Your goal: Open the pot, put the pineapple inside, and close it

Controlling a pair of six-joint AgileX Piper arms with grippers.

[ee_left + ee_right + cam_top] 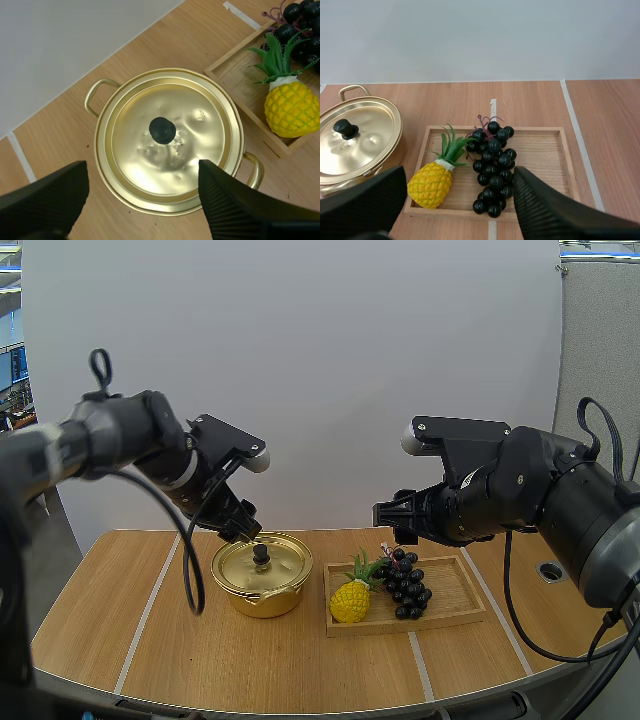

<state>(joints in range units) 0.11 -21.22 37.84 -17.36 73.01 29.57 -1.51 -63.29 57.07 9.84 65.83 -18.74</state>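
Left end effector (142,168) spread over lid (169,146) | pineapple (430,185), grapes (494,165) on tray (545,155)

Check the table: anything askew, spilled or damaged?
Only the lid: its surface looks dented around the knob. It sits square on the pot. Pineapple and grapes lie in the tray, nothing spilled.

Left gripper (142,171) hangs spread wide over the gold pot (98,145), lid (200,145) on, black knob (162,130) dead centre, pineapple (292,110) alongside in the wooden tray (235,75).
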